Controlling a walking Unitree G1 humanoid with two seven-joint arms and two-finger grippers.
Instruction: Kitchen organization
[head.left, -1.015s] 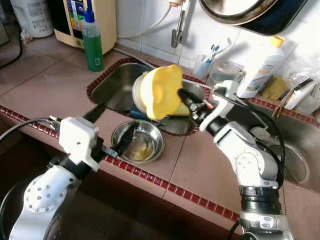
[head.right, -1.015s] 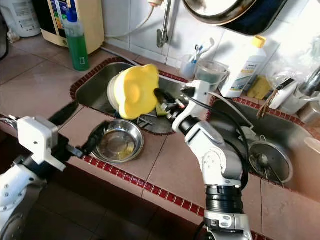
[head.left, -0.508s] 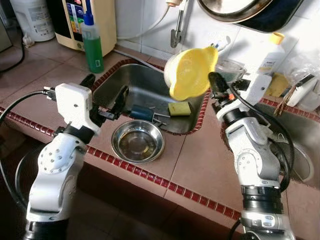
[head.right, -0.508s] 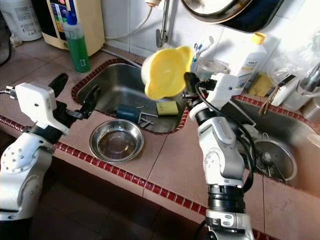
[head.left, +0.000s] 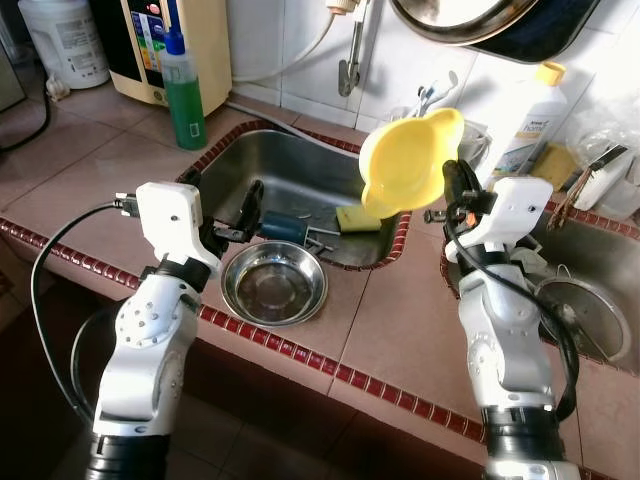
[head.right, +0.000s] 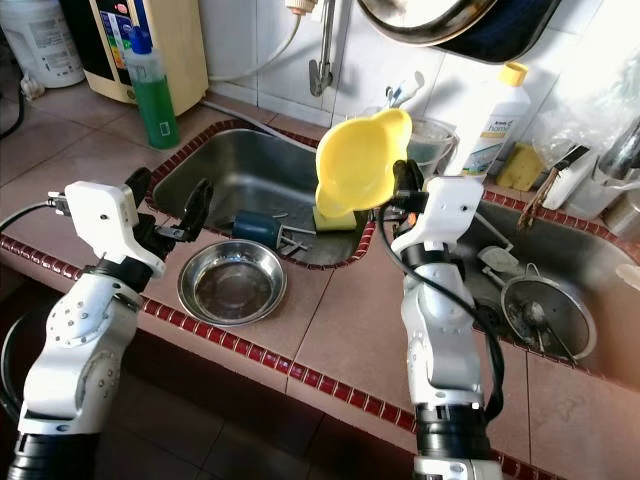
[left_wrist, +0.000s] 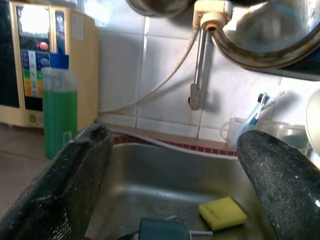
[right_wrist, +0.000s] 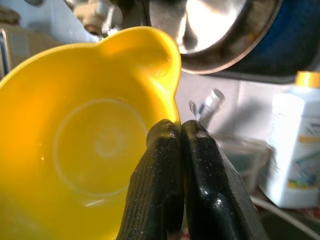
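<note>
Right gripper (head.left: 447, 190) pinches the yellow plastic bowl (head.left: 405, 162) by its rim at upper centre, so it could slip and drop; left gripper (head.left: 222, 208) gapes empty.

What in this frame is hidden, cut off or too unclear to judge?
- Yellow bowl in the right gripper: in the wrist view the fingers cover the rim where they pinch it.
- Blue object in the sink: partly behind the left gripper; what it is stays unclear.
- Hanging pan: cut off by the top edge.
- White bottle: label too small to read.
</note>
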